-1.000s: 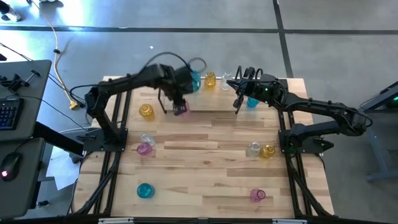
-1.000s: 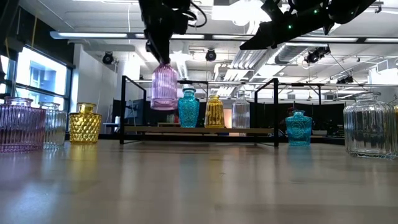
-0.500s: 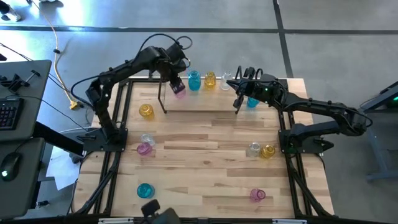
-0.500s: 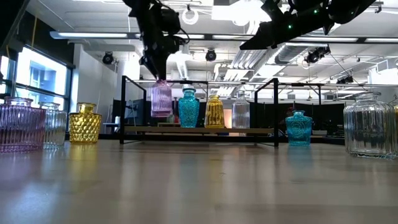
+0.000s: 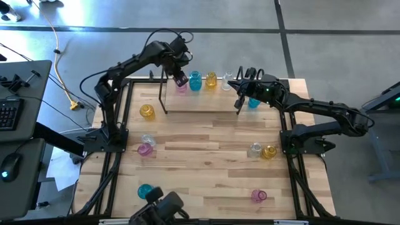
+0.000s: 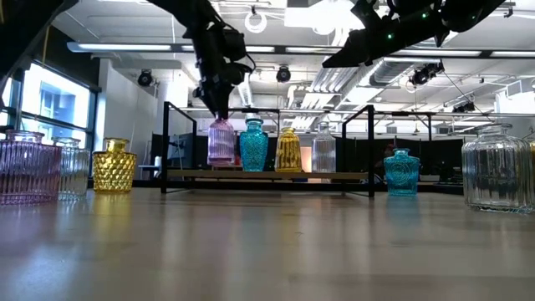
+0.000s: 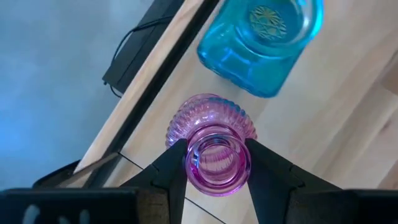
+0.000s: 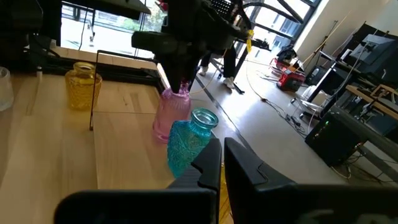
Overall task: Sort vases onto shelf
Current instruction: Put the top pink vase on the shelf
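Lowered since a second earlier, the pink vase sat on the shelf beside the teal vase. Left gripper pinched its neck, fingers partly open; right gripper hovered closed, empty, near the shelf's other end.

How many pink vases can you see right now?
3. One pink vase in the left gripper at the shelf's left end; one mid-left beside a clear vase; one front-right. None seems hidden.

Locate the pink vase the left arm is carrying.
In the high view the pink vase is at the table's far edge, at the shelf's left end, just left of the teal vase, its neck gripped by the left claw.
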Controlling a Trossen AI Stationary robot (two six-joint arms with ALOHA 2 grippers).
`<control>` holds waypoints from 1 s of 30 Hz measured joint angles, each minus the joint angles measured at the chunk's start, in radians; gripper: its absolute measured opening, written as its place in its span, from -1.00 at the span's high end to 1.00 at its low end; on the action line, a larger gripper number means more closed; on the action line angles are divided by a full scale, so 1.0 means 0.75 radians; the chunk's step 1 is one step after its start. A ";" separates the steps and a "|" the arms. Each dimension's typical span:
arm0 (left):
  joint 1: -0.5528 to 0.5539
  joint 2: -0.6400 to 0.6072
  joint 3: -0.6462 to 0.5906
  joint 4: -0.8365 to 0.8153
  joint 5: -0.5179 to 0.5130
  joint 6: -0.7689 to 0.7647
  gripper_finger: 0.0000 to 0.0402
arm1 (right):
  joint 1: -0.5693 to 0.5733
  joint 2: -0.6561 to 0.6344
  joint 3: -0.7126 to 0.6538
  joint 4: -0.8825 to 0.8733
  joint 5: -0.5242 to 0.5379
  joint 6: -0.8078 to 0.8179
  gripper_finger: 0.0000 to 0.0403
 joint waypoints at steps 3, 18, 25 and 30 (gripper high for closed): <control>0.014 0.022 0.003 -0.006 -0.001 0.013 0.40 | 0.000 0.000 0.000 0.000 0.000 0.000 0.99; 0.027 0.031 0.003 0.021 -0.025 0.035 0.40 | 0.000 0.000 0.000 -0.001 0.000 -0.004 0.99; 0.027 0.031 0.002 0.018 -0.025 0.034 0.35 | 0.000 0.000 0.000 -0.004 0.000 -0.004 0.99; 0.027 0.031 0.002 0.020 -0.025 0.036 0.28 | 0.000 0.000 0.000 -0.004 0.000 -0.005 0.99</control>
